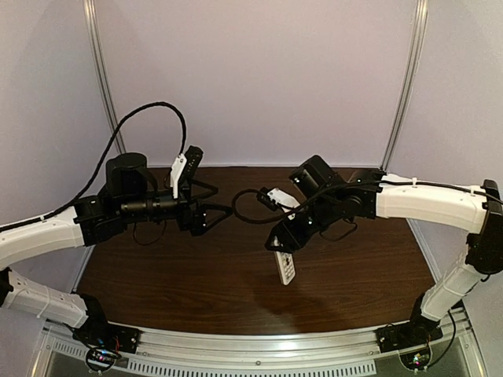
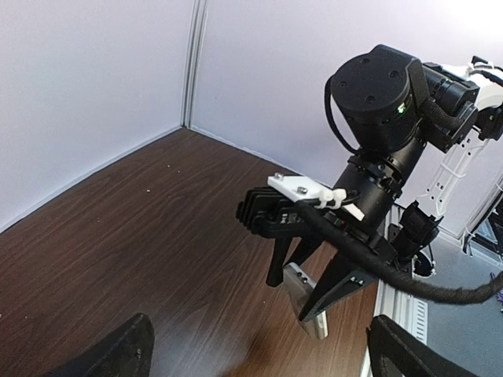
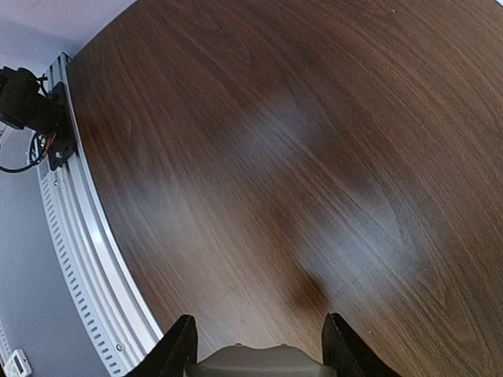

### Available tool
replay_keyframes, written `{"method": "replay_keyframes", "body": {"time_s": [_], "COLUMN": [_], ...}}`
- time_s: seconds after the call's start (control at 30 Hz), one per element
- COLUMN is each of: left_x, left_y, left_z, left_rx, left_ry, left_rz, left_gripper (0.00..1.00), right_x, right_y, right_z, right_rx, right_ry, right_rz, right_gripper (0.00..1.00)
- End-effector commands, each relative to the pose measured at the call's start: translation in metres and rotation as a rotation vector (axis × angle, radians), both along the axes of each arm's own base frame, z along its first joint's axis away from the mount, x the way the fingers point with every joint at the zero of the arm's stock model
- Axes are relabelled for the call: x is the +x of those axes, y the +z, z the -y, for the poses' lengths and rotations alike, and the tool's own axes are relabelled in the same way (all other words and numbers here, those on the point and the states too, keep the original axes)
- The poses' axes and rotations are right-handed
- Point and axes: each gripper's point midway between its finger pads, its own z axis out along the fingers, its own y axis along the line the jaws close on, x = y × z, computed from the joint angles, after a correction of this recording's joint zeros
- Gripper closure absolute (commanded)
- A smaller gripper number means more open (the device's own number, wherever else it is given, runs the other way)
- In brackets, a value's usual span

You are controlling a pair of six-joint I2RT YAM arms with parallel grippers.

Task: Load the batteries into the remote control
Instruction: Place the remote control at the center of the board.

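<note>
**Right claw grips remote over wood-grain table**

The small flat white rectangular remote control [image 1: 286,269] hangs tilted over the dark brown, wood-grain table [image 1: 354,287]. Its upper end is clamped between the angular matte-black fingers of the right gripper [image 1: 284,243], and its rows of tiny buttons face the overhead camera. From the left wrist camera, its smooth back looks dull silver-grey. The left gripper [image 1: 214,217], also matte black, is held above the tabletop with its jaws spread wide apart.
</note>
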Motion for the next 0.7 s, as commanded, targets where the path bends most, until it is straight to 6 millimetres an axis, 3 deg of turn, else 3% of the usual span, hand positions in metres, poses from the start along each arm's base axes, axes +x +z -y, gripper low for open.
{"method": "replay_keyframes", "body": {"time_s": [0.0,0.37,0.67], "left_x": [0.003,0.005,0.009], "left_y": [-0.008,-0.018,-0.016], "left_z": [-0.008,-0.016,-0.029], "left_rx": [0.007,0.034,0.036], "left_ry": [0.038,0.077,0.143], "left_rz": [-0.013,-0.012,0.012], "left_gripper": [0.03,0.03,0.03], "right_x": [-0.003,0.003,0.008], "right_y": [-0.021,-0.072,-0.102], "right_z": [0.009,0.003,-0.007], "right_rx": [-0.138,-0.335,-0.385], "right_ry": [0.005,0.034,0.032], "right_rz": [-0.037,-0.075,-0.09], "right_gripper": [0.89,0.89,0.87]}}
